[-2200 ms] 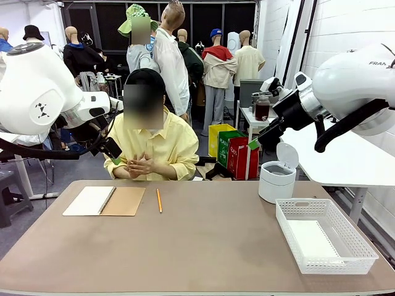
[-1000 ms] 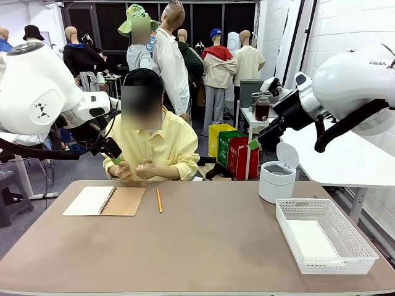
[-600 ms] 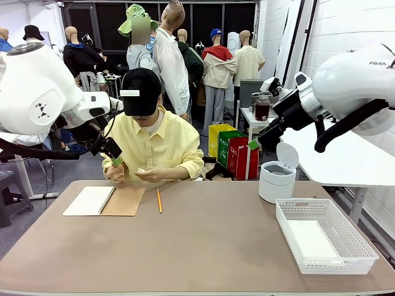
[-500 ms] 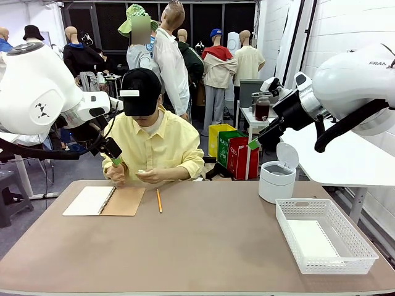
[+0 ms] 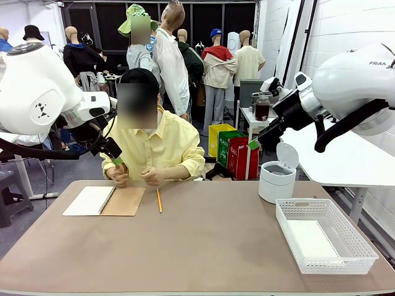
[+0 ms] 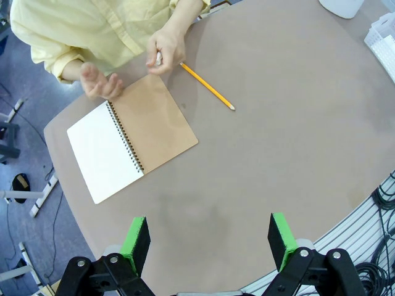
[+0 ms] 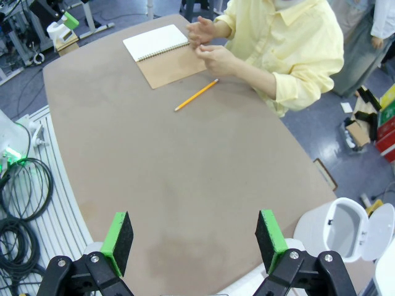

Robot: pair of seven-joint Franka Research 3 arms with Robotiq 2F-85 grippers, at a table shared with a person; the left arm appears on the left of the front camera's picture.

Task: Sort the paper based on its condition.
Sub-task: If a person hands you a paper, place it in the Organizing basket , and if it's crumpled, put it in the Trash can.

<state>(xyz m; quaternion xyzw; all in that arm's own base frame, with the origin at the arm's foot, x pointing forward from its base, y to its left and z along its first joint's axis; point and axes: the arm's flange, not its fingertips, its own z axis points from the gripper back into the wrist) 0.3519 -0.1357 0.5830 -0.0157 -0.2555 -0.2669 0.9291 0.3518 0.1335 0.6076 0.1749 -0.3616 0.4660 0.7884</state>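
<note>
Both of my grippers are released and hold nothing. My left gripper (image 6: 210, 237) hangs high over the near left of the table (image 5: 203, 246), jaws spread wide; my right gripper (image 7: 194, 237) hangs high on the right side, equally wide.

Change since two seconds ago: the person's hands, then clasped at chest height, have come down to the far edge, one hand (image 6: 165, 49) beside the pencil (image 6: 207, 86), the other (image 6: 99, 81) at the open spiral notebook (image 6: 133, 139). I judge a sheet is about to be prepared; one already lies in the basket.

Paper: one flat white sheet (image 5: 311, 237) lies in the white basket (image 5: 290, 237) at near right. A small lidded bin (image 5: 275, 179) stands open behind it.

Surface: smooth brown tabletop.
</note>
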